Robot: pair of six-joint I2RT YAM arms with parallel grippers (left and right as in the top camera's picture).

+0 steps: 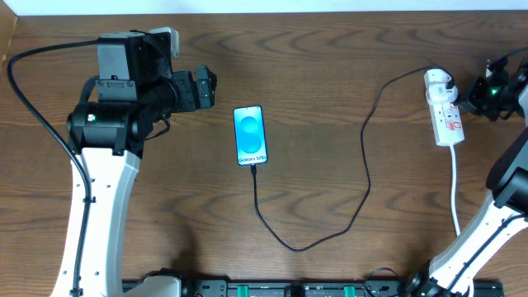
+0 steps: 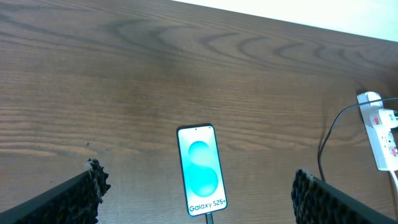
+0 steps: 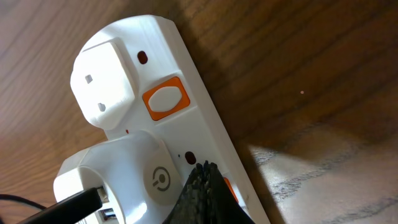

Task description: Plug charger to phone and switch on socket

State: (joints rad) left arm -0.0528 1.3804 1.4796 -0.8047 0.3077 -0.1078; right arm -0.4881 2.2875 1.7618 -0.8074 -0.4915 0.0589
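Pincer on the left (image 1: pixel 206 88) hangs wide open, just left of the phone (image 1: pixel 250 135). It lies screen-up mid-surface (image 1: pixel 330 66), charger (image 1: pixel 367 173) in its bottom edge. Cable loops right to the socket (image 1: pixel 446 115), where the right pincer (image 3: pixel 204 177) is clenched empty, tip at an orange switch (image 3: pixel 227 187).

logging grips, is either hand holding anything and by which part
Nothing is held. The left hand is open; the right hand is shut with its tips at the power strip.
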